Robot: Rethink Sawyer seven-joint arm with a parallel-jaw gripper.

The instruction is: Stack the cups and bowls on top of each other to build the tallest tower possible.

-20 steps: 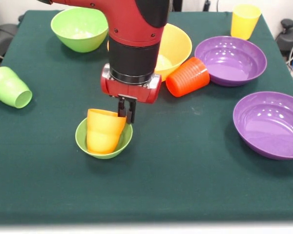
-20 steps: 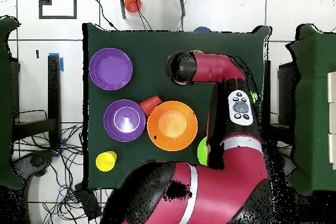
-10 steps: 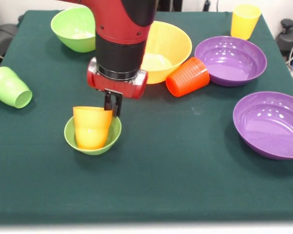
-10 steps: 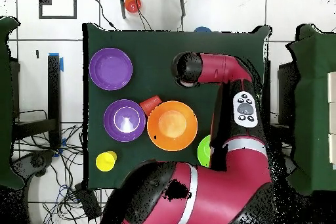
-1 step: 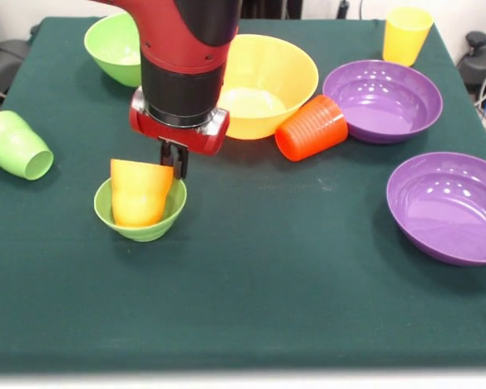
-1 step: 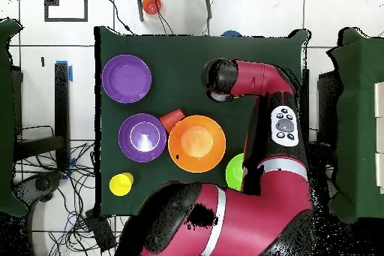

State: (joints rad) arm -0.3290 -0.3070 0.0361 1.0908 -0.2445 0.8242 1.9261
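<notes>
My gripper point(image 5: 174, 159) is shut on the right rim of an orange cup point(image 5: 138, 192). That cup stands tilted inside the small light-green bowl point(image 5: 138, 223) at the table's left middle. A red cup point(image 5: 312, 127) lies on its side beside the large orange-yellow bowl point(image 5: 267, 77). Another light-green cup point(image 5: 14, 144) lies on its side at the far left. A yellow cup point(image 5: 407, 34) stands upright at the back right. Two purple bowls point(image 5: 382, 99) point(image 5: 447, 207) sit on the right. In the overhead view the arm point(image 6: 247, 80) hides the gripper, the orange cup and the small bowl.
A medium light-green bowl point(image 5: 113, 44) sits at the back left, partly behind the arm. The overhead view shows the purple bowls point(image 6: 127, 78) point(image 6: 142, 137), the orange-yellow bowl point(image 6: 196, 143), the yellow cup point(image 6: 121, 184) and a small orange thing point(image 6: 151, 4) on the floor off the table.
The gripper has moved left and slightly back in the front view, taking the orange cup and the small light-green bowl along with it. Nothing else has shifted.
</notes>
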